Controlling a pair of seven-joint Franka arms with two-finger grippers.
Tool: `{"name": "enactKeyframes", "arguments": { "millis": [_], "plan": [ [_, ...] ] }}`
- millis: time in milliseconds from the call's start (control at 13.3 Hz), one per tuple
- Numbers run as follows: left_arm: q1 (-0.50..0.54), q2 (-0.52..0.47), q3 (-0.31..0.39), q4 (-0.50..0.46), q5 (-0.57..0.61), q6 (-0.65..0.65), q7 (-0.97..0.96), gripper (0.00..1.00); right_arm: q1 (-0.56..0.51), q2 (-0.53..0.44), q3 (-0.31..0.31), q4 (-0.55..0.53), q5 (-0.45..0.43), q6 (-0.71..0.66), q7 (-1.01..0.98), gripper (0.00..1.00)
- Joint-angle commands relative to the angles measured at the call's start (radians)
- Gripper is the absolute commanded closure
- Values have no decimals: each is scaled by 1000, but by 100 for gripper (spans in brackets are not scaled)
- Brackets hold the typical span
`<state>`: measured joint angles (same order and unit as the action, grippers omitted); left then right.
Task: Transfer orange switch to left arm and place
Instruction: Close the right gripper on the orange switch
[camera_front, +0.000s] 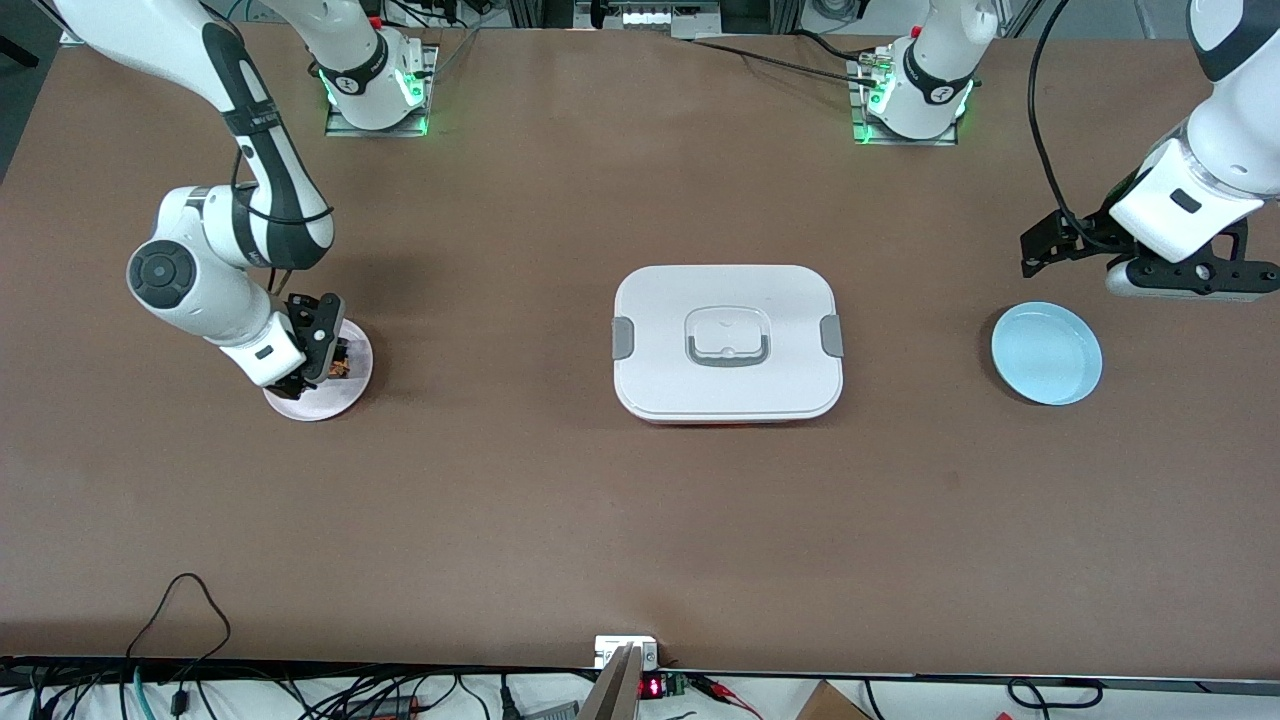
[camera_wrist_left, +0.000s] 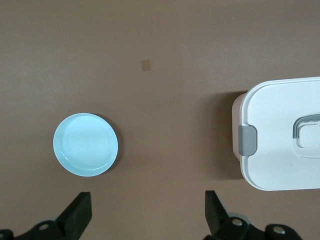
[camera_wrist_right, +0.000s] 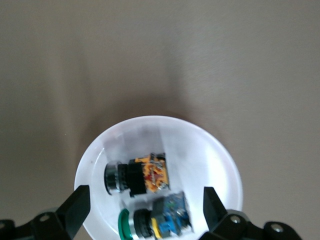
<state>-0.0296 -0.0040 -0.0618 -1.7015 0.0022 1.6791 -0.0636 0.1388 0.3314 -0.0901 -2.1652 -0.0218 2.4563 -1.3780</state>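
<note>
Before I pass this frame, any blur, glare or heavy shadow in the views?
Front view: evenly lit, only soft shadow beside the right gripper. Right wrist view: pink plate washed out, orange switch and green-capped switch slightly soft. Left wrist view: sharp, box casting a narrow shadow, no glare on blue plate.

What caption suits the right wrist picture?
Open right claw poised over a white dish holding the orange switch beside a green-capped switch.

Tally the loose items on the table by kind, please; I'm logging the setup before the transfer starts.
Switches: 2, the orange switch and a green-capped switch, both on the white plate
Plates: 2, the white plate and a light blue plate
Boxes: 1, the box
Total: 5
</note>
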Motion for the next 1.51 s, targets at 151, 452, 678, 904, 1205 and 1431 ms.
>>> {"name": "enactKeyframes", "arguments": {
  "millis": [151, 452, 678, 904, 1205, 1431],
  "plan": [
    [-1, 7, -3, 20, 21, -21, 10, 0, -34, 1, 38, -82, -12, 104, -35, 0],
    [-1, 6, -3, 20, 21, -21, 10, 0, -38, 37, 38, -88, -12, 165, -62, 0],
    [-1, 6, -3, 20, 21, -21, 10, 0, -45, 47, 40, -90, -12, 179, -70, 0],
    [-1, 6, -3, 20, 21, -21, 10, 0, -51, 61, 40, -90, -12, 202, -75, 0],
    [-1, 7, -3, 20, 21, -21, 10, 0, -51, 70, 41, -88, -12, 219, -75, 2],
    [-1, 6, -3, 20, 21, -21, 10, 0, -51, 74, 41, -88, -14, 228, -76, 20]
  ]
}}
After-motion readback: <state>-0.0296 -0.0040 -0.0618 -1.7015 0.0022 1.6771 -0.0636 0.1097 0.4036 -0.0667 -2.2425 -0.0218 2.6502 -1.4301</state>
